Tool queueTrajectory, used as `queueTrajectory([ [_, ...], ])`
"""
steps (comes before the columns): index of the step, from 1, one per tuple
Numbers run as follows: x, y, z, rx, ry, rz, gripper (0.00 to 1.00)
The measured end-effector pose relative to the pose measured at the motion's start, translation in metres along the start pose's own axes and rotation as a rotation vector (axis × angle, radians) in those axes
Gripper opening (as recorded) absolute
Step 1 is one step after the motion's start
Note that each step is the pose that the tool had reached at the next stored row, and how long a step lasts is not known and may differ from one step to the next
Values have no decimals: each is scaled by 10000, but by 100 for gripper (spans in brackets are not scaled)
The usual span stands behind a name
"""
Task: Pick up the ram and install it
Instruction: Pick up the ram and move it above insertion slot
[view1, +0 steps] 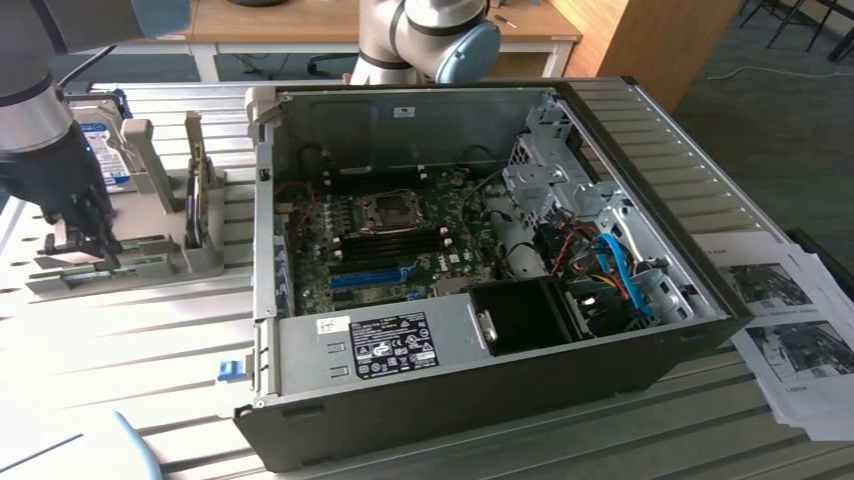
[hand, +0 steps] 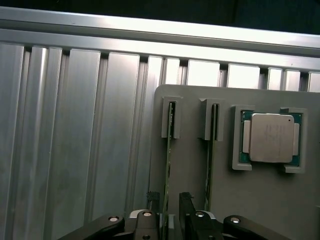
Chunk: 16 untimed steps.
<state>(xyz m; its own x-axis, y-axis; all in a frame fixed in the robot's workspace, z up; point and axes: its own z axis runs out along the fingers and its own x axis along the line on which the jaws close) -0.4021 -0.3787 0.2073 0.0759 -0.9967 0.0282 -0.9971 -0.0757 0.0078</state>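
Gripper (hand: 169, 199) is seen low over the grey holder (hand: 250, 200), jaws apart, one finger on each side of the ram (hand: 168, 150). No clamp is made yet. The ram is stood on edge in its slot in the holder, which is laid on the ribbed aluminium table (hand: 75, 125), close beside the open computer case (view1: 441, 410).

Risks noted:
- The stick is not centred between the fingers (hand: 186, 200); it appears nearer one than the other. If the jaws are shut like this, the board is likely to be pushed sideways against the slot wall and gripped crooked.
- A second stick (hand: 212, 150) is stood just beside, in the next slot. One finger is placed between the two, so that the neighbour may be nudged or caught.
- A thin board is offered little pad surface; slip or tilt is judged possible on lifting, and the holder may be dragged up if the slot binds.
- A tilted grip would be carried to the black slots (view1: 400, 238) on the motherboard, where misalignment could prevent seating.
- The processor (hand: 270, 137) in its own recess is judged safe.
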Motion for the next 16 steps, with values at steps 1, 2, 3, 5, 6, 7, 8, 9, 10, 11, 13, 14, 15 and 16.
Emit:
queueTrajectory([
  [1,1,-8,0,0,0,0,29],
  [2,1,-14,0,1,0,0,29],
  [3,1,-20,0,0,0,0,29],
  [5,2,-24,0,-1,-1,1,29],
  [6,2,-24,0,-1,-1,1,29],
  [7,2,-24,0,-1,0,0,29],
  [8,2,-24,0,-2,0,0,29],
  [9,2,-25,1,-3,0,0,29],
  [10,2,-25,6,-1,0,0,29],
  [11,2,-25,12,0,-1,0,29],
  [13,1,-25,25,-1,0,-1,29],
  [14,1,-25,30,-2,0,0,29],
  [15,1,-24,34,-2,0,0,29],
  [16,1,-24,38,-3,0,0,29],
])
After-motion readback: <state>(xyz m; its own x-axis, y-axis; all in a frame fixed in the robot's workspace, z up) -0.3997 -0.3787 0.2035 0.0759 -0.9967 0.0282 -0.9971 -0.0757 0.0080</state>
